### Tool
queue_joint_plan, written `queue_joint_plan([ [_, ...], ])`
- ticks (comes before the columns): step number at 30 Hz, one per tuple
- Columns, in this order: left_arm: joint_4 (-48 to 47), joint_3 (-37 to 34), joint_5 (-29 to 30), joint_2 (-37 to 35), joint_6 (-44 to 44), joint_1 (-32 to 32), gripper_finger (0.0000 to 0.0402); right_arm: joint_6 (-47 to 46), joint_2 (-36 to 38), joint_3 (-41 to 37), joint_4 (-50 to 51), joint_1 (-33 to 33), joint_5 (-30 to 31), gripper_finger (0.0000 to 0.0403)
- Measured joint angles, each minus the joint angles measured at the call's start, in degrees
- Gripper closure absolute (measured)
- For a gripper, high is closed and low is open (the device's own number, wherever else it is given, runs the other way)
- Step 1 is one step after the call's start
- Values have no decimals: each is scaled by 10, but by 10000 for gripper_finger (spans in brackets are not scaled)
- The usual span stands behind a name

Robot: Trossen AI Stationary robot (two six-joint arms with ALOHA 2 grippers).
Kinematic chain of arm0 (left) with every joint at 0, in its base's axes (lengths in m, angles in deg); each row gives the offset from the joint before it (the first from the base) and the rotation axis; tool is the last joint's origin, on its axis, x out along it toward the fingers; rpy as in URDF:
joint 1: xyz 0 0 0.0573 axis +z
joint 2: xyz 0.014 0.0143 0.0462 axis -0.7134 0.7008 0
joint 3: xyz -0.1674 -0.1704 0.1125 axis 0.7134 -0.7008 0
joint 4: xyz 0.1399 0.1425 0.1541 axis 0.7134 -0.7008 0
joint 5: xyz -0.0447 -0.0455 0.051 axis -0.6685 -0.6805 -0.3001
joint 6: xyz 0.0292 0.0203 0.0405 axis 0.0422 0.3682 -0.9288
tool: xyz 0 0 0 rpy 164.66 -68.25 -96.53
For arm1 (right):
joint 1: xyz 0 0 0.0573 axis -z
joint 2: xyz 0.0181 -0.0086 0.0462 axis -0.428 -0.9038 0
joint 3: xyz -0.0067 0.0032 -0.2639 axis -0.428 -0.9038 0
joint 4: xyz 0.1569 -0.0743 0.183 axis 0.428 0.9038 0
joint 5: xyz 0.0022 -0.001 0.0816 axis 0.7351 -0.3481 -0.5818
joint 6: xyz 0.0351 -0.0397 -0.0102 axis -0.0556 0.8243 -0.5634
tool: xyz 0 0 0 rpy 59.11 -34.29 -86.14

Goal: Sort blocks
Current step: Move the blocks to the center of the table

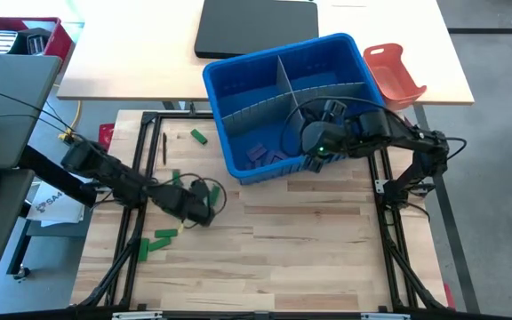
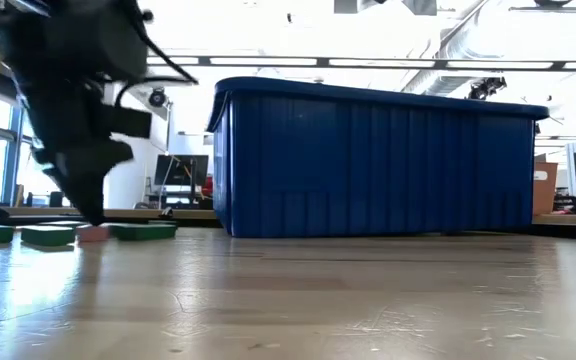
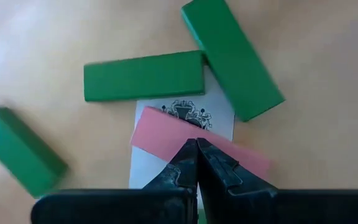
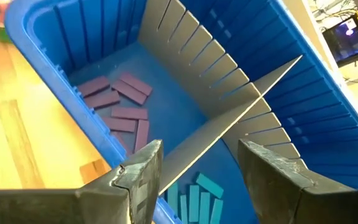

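Note:
A pink block [image 3: 166,134] lies on a small white printed card [image 3: 216,112] on the wooden table, near its left side. Green blocks [image 3: 143,76] [image 3: 232,57] [image 3: 17,158] lie around it. My left gripper [image 3: 196,149] [image 1: 204,213] is shut and points down over the pink block [image 2: 93,235]. My right gripper [image 4: 197,149] [image 1: 314,147] hangs open above the near side of the blue bin [image 1: 238,80], holding nothing. Purple blocks [image 4: 120,102] lie in one compartment and blue blocks [image 4: 194,193] in another. My left gripper has its shut fingertips [image 3: 188,163] right over the middle of the pink block [image 3: 185,146], coming steeply from above. The block lies flat on the card. I cannot tell whether the tips touch it or stand just above it.
The bin [image 2: 368,160] is split by a grey slotted divider [image 4: 229,118]. More green blocks lie on the table's left part [image 1: 165,234] [image 1: 200,136]. An orange-red tray [image 1: 394,73] sits behind the bin on the right. Bare wood spreads across the near middle and right.

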Motion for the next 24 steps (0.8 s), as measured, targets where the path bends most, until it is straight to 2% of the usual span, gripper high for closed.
queue_joint_plan([
  [2,-9,12,-8,-20,24,-15,399,0,0,-7,0,0,1,199],
  [4,-3,23,9,-53,31,-19,399,0,0,-10,-3,0,3,199],
  [9,-24,24,81,-128,20,-11,398,4,0,-11,-11,-4,-3,199],
  [12,-78,25,149,-167,42,18,393,13,0,-11,-13,-15,-4,199],
  [16,-111,25,185,-194,20,130,377,17,0,-11,-22,-33,-6,199],
  [20,-51,25,191,-187,-101,262,372,17,0,-11,-22,-49,-6,199],
  [24,32,25,155,-154,-218,372,380,15,0,-11,-22,-64,-6,199],
])
